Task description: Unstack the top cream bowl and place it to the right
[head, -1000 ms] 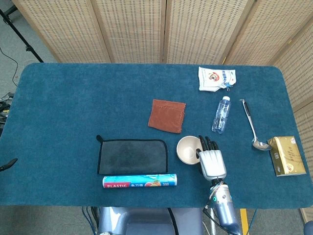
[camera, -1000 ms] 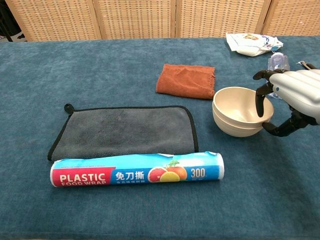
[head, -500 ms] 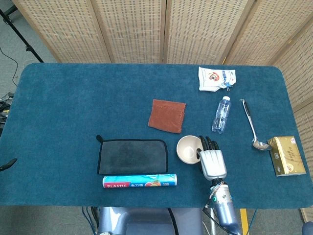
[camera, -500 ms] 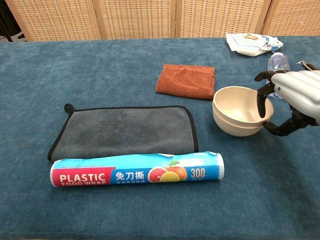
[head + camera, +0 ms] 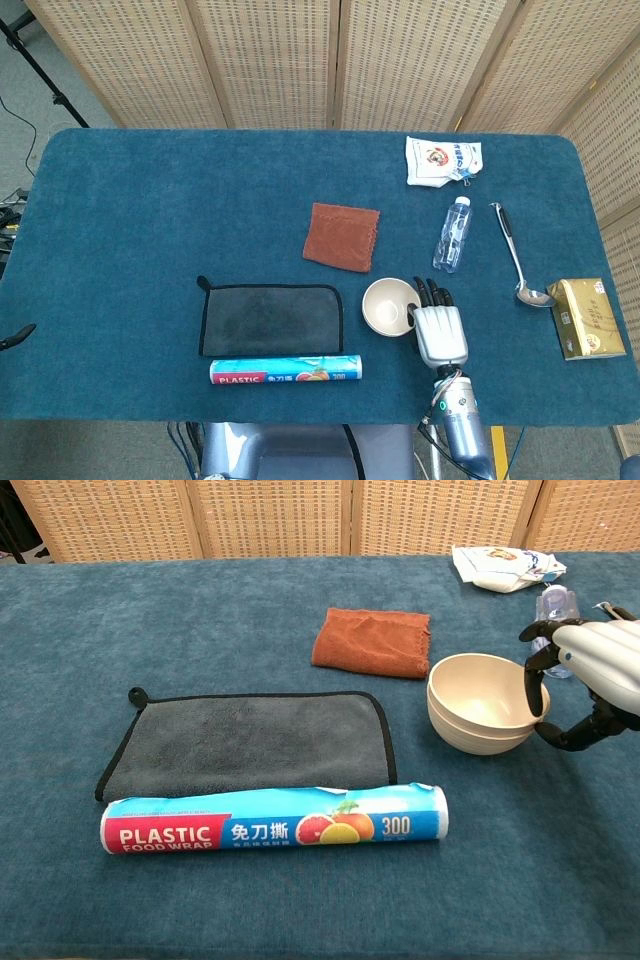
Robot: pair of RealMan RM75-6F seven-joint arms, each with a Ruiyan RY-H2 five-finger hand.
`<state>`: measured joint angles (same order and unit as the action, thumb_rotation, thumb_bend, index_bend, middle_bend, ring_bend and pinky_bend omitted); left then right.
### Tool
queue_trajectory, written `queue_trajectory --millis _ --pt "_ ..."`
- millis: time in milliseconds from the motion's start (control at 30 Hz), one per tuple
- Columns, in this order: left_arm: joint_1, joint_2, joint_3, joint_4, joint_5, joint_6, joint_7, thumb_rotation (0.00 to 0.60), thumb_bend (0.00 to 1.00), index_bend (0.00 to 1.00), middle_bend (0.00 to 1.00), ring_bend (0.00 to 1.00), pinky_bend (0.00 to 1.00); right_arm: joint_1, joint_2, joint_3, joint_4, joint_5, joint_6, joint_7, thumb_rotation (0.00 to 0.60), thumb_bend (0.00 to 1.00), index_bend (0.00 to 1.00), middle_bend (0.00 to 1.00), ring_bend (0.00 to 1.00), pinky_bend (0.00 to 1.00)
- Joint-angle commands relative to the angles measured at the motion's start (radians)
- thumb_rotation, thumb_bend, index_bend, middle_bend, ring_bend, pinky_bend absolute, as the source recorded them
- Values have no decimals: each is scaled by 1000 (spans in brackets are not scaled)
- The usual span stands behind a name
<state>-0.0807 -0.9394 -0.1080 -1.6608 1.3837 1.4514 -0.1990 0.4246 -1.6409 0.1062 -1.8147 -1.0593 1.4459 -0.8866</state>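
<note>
Right robot hand (image 5: 585, 680) pinches rim of top cream bowl (image 5: 483, 693), one digit inside, the others outside; stack on bench (image 5: 300, 900).

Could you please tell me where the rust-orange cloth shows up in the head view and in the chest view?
Head view: the rust-orange cloth lies near the table's middle, just above the cream bowls.
Chest view: the cloth sits upper centre, behind and left of the bowls.
Shared landmark: the grey cloth with black edging, lying nearer the robot and to the left of the orange one in both views.
</note>
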Motion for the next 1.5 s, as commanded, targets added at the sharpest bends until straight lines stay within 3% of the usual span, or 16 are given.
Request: queue_trajectory --millis 33,1500 --pt "0 0 0 0 0 -1 0 432 0 168 0 0 0 0 2 3 -3 2 1 -4 600 403 568 111 105 166" --pt "0 0 2 -2 2 -2 0 432 0 168 0 0 0 5 25 40 -33 30 21 -47 600 403 604 120 110 167"
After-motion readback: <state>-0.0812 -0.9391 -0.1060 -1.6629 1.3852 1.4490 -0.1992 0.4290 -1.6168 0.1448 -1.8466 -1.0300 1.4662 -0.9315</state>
